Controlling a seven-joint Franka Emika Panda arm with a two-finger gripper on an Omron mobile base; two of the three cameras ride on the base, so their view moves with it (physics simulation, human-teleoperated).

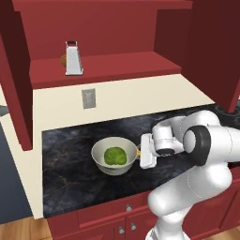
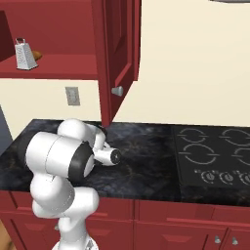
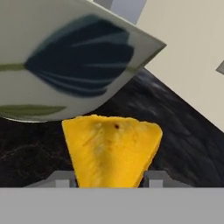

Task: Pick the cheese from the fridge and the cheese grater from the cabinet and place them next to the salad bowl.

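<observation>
My gripper is low over the black counter, right against the salad bowl's right side, shut on the cheese. In the hand view the yellow-orange wedge stands between my gripper's two tips, close to the patterned wall of the salad bowl. The off-white salad bowl holds a green lettuce ball. The silver cheese grater stands upright on the red shelf of the open cabinet. The fridge is out of view.
A brown ball lies behind the grater. Open red cabinet doors hang out over the counter. A wall outlet sits below the shelf. A black cooktop lies at the right.
</observation>
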